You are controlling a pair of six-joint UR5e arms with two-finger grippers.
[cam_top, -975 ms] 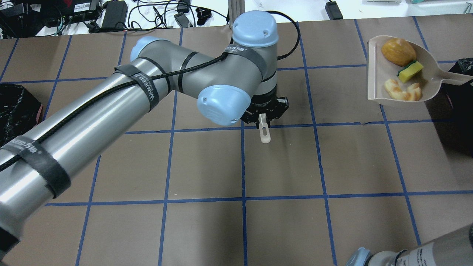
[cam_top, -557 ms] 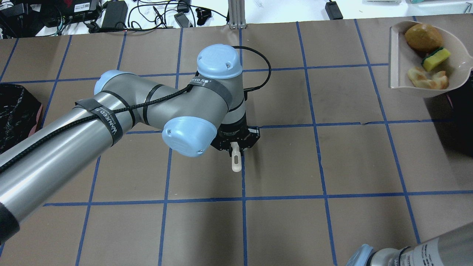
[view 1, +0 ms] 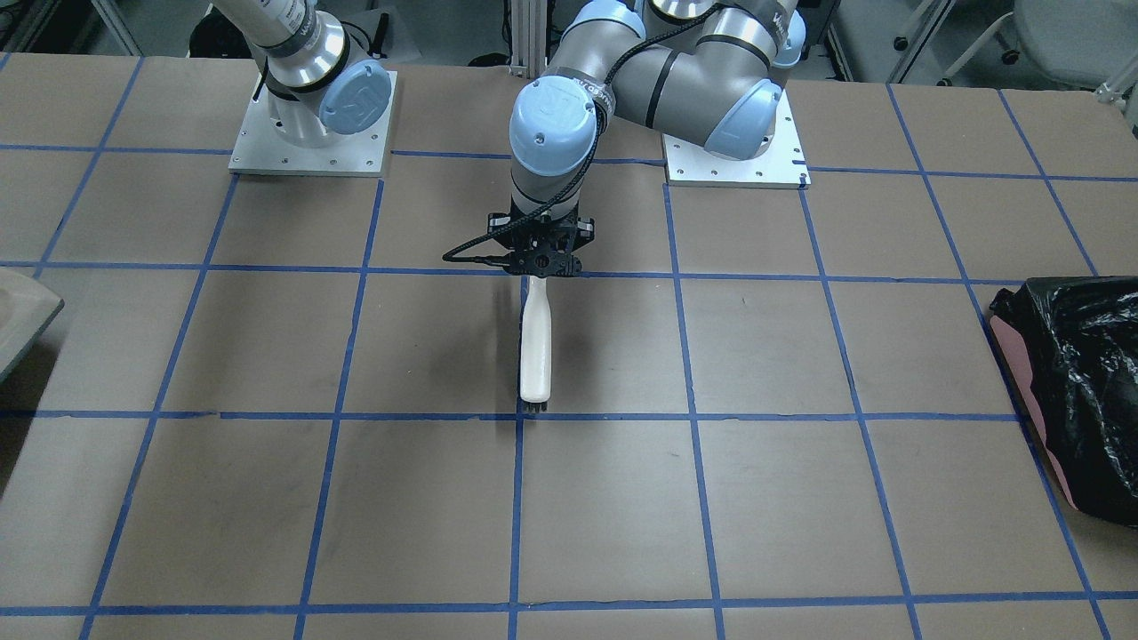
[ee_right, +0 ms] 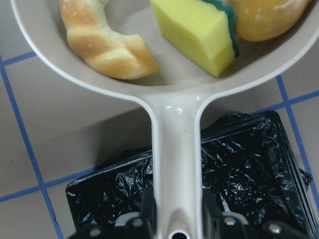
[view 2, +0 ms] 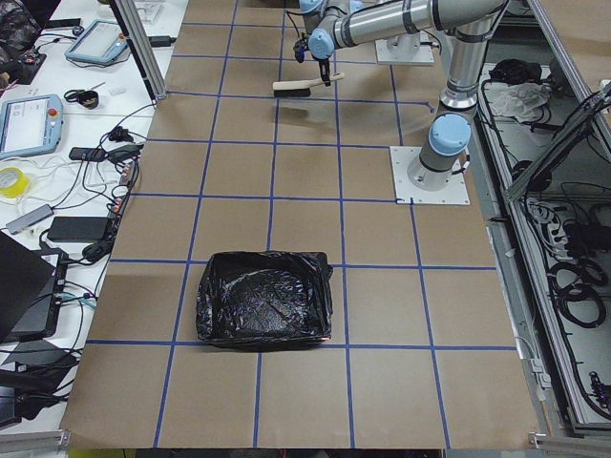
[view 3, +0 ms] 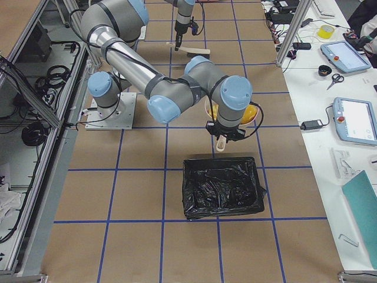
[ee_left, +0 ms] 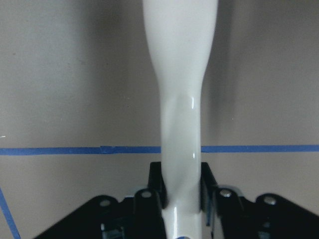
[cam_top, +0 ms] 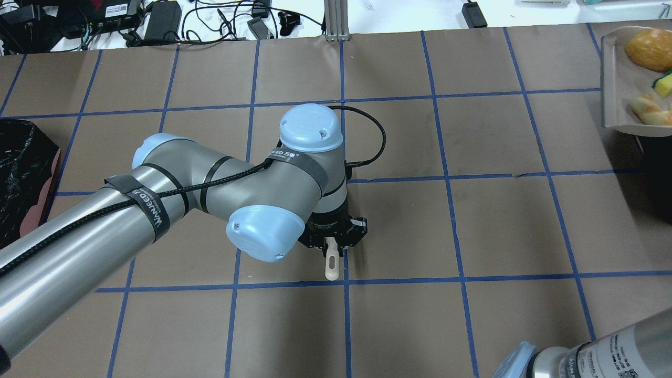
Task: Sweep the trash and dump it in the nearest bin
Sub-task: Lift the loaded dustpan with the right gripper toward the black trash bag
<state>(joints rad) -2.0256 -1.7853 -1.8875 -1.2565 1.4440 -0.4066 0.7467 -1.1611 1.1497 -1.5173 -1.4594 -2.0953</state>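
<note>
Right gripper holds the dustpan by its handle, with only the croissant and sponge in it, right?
No. The right gripper holds the dustpan by its handle, but three items lie in it: croissant, sponge and bread roll, per the right wrist view.

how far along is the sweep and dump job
Sweeping looks done: croissant, sponge and bread roll lie in the dustpan. In hand: right gripper holds the dustpan, handle over the black bin; left gripper holds the brush. Left: tipping them into the bin.
</note>
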